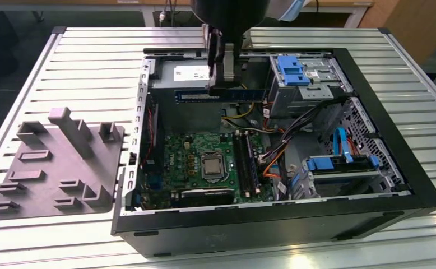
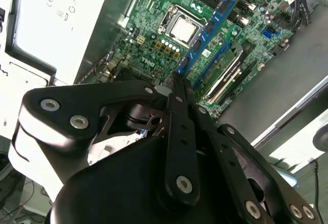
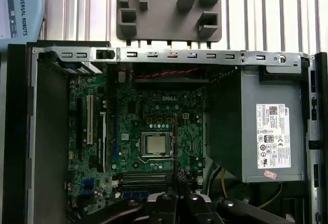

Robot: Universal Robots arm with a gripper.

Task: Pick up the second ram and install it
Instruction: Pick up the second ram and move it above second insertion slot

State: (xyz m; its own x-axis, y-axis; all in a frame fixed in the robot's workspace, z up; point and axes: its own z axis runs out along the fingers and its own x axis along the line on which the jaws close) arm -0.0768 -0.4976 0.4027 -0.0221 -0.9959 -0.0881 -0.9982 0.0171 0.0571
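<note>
Blue circuit board with a row of small dark chips: the second ram [image 1: 195, 97] hangs in the air above the far part of the open case [image 1: 278, 224], near the silver power supply [image 3: 271, 131]. It is well apart from the memory slots [image 1: 244, 162].

Tool: the gripper [image 1: 222, 84] is pinching the stick. Its black fingers [image 2: 177, 106] are pressed onto the two flat faces, near mid-length judging by the exterior view.

Step in hand, as I judge it: carrying the stick to a slot.
- A mid-length hold should keep it balanced.
- The board is thin and likely flexes, so it wants to travel level and upright, without twist.
- In the exterior view its length runs across the picture while the slots run toward the camera, so lining length to slot is the point to watch.
- The orange and yellow cables [image 1: 270, 159] lie just beside the slots and could snag.

Materials:
- The motherboard [image 1: 180, 157] is matte green and densely studded.
- The processor [image 1: 212, 166] is a square with a bare metal lid.
- The slots are long, narrow and black.
- The tray [image 1: 54, 168] is grey moulded plastic with upright blocks.
- The tray rests on a ribbed metal table [image 1: 91, 56].
</note>
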